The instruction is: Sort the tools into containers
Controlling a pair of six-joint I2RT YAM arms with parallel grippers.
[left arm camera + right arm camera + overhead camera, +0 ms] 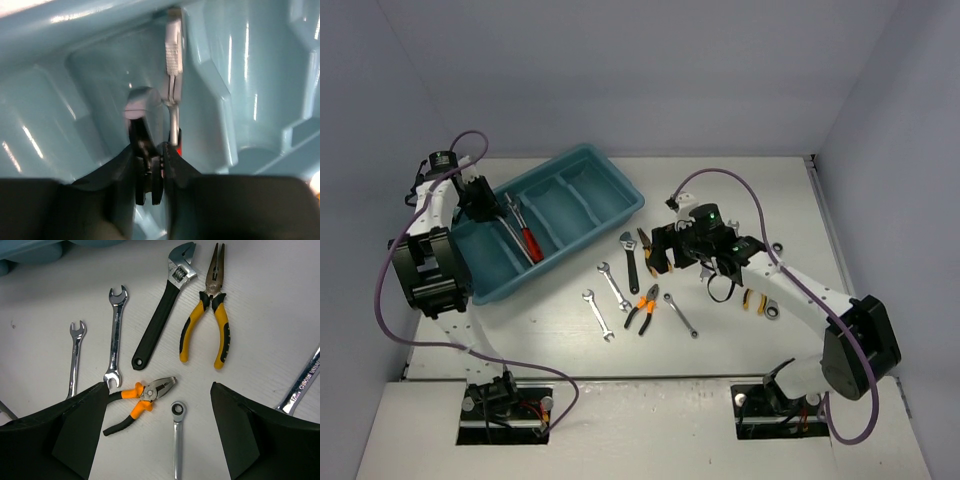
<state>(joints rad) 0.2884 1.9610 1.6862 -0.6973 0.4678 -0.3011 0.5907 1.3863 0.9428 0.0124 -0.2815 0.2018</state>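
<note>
Left jaws clenched on a long silver wrench, down in a tray (pixel 100 65) compartment. A wrench (pixel 172 45) lies just right of them, so that one's sorted. Right jaws spread wide over the bench (pixel 260 300), orange pliers (pixel 142 399) straight below between the tips. Next, I reckon: drop, align with handles, close.

The silver wrench (pixel 302 380) at the right edge seems stamped "12 CHROME VANADIUM", partly blurred.

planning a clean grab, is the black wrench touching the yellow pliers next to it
Apart. The right wrist view shows bare table between the black wrench and the yellow pliers all along.
</note>
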